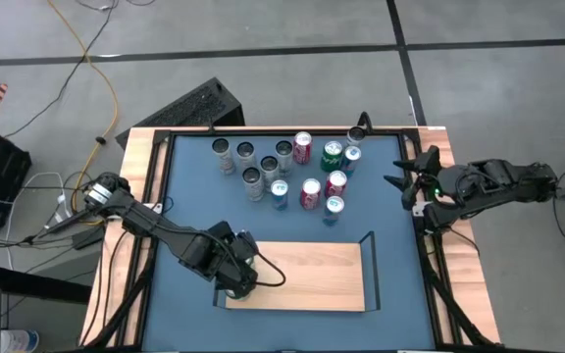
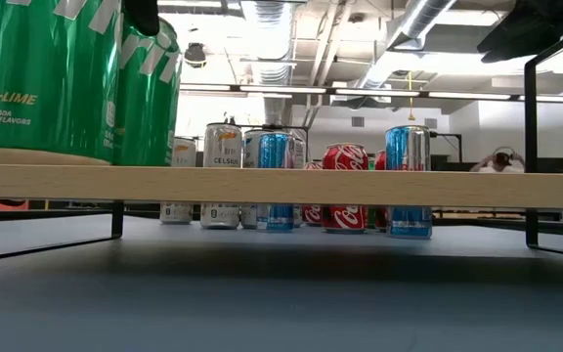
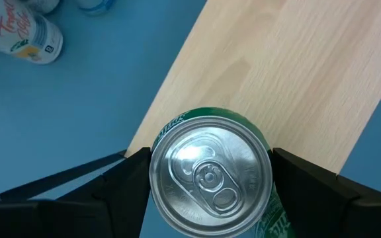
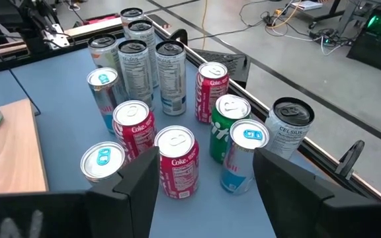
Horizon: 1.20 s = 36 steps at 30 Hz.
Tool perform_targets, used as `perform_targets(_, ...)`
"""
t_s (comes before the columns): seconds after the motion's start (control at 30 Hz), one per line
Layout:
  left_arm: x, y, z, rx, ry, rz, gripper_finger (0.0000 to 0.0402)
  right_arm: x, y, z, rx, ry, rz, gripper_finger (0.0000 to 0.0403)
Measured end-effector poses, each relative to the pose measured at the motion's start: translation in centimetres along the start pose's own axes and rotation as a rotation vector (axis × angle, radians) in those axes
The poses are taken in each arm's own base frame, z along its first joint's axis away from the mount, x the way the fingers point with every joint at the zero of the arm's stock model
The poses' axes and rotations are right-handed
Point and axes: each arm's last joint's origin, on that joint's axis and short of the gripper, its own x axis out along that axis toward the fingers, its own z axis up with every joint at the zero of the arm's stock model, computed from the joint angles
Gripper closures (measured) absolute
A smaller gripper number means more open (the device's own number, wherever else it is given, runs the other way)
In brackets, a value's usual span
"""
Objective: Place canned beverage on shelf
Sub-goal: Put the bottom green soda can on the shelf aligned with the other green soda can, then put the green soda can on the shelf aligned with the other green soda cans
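Green aluminium is what the left gripper (image 3: 210,188) has its two dark fingers clamped around: a green can (image 3: 211,177) with a shiny silver lid and pull tab, held upright at the left end of the shelf (image 1: 307,265). From table height the can (image 2: 62,78) looks to be sitting right on the board's top face, big lime-flavour lettering on its smooth curved side. The shelf itself is a flat rectangle of pale wood with visible grain, thin black metal rails at the short ends, and it stands a bit above the matte blue tabletop (image 1: 189,196) on those rails.

Farther back on the table there's a cluster of cans (image 1: 287,167), all standing: tall slim silver Celsius ones, a few red Coke cans, slim blue-and-silver ones, and one more green one. They're well apart from the shelf.

The right gripper (image 4: 207,182) hangs near the table's right edge, looking over that cluster, its blocky black fingers spread wide with nothing between them.
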Motion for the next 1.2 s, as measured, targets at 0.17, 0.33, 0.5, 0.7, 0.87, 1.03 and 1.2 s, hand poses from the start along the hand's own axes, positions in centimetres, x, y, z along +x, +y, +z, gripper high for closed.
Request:
perform_targets(0.17,0.0,0.0,-0.1,-0.003,0.013,-0.003,0.0121,0.0,0.0,0.0,0.001,0.0,0.0,0.0157)
perform_targets(0.33,0.0,0.0,-0.1,-0.009,0.029,-0.014,0.0094,0.0,0.0,0.0,0.001,-0.001,-0.001,0.0157)
perform_targets(0.5,0.1,0.0,-0.1,-0.012,0.056,-0.028,0.0072,0.0,0.0,0.0,-0.009,-0.001,-0.001,0.0157)
perform_targets(0.7,0.1,0.2,0.1,-0.022,0.052,-0.024,0.0055,0.0,0.0,0.0,-0.01,-0.001,-0.001,0.0157)
perform_targets(0.87,-0.2,0.3,0.7,-0.022,0.033,-0.025,0.0053,0.0,0.0,0.0,-0.011,-0.001,-0.002,0.0157)
perform_targets(1.03,-1.1,0.5,1.2,0.005,0.019,-0.029,0.0053,0.0,0.0,0.0,-0.011,0.0,-0.002,0.0157)
perform_targets(1.2,-2.4,0.3,2.0,0.007,-0.012,-0.048,0.0053,0.0,0.0,0.0,-0.011,0.001,-0.002,0.0157)
